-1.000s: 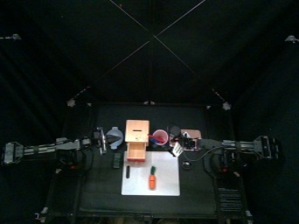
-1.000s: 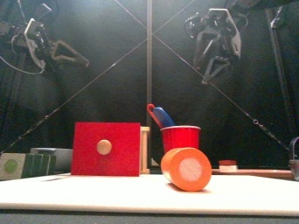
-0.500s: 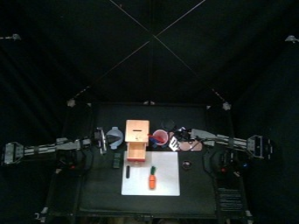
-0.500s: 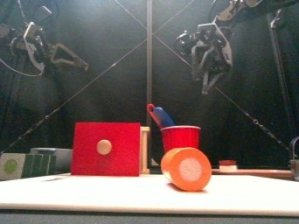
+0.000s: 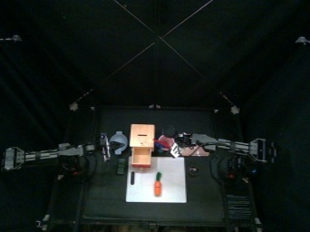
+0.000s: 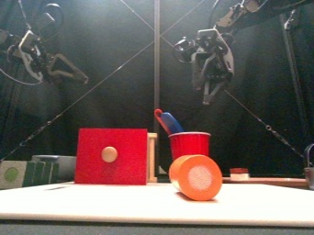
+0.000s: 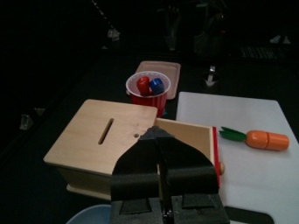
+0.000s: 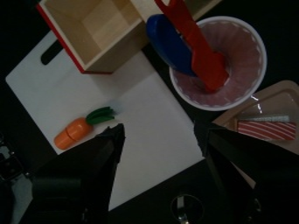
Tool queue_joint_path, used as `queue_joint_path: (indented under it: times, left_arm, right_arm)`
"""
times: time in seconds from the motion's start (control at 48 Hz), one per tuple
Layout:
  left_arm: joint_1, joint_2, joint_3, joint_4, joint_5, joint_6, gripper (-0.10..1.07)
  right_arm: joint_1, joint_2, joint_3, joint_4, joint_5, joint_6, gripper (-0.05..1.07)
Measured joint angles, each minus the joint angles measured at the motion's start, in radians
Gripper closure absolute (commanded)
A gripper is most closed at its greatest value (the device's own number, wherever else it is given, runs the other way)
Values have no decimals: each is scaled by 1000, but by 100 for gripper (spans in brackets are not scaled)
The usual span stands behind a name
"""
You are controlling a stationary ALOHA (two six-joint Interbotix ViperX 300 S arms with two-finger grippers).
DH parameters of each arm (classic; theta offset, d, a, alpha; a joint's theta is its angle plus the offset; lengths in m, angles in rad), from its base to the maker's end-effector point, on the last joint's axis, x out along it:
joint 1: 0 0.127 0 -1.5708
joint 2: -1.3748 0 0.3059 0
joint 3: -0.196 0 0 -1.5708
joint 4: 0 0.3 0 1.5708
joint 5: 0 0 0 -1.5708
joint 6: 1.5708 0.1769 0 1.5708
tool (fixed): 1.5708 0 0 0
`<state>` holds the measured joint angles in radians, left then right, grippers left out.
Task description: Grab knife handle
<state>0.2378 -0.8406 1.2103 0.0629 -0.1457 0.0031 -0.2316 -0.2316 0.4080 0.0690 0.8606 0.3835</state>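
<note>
Knife handle (image 8: 198, 48) sits in cup (image 8: 239, 66), ungrabbed; right gripper (image 8: 163, 144) spread wide above, needs descent. Left gripper (image 7: 176, 175) nearly shut, cracking open.

A black desk (image 5: 103, 195) carried a white board (image 5: 176, 186), a wooden box (image 5: 144, 143) and a red cup (image 5: 165, 140). A toy carrot (image 5: 158, 188) lay on the board.

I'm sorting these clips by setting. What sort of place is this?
Most likely a robot test pen staged as a toy kitchen: black curtains close in a small table, and on it lie a white cutting board, a toy carrot, a wooden box and a red cup of utensils.
</note>
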Motion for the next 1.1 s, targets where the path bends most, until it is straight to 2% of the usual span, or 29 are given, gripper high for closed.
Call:
queue_joint_path:
  times: [0.333,0.479,0.771,1.104]
  left_arm:
    - [-6,0,0,-8,5,0,70]
    - [-5,0,0,-8,5,0,70]
    - [-5,0,5,-11,5,-2,70]
    - [-3,0,23,-11,12,-2,70]
  right_arm:
    - [-3,2,3,-11,-46,0,8]
    - [-6,25,-15,-9,-25,5,8]
    - [-12,137,-141,-9,101,-34,8]
    - [-60,238,-290,5,190,-57,8]
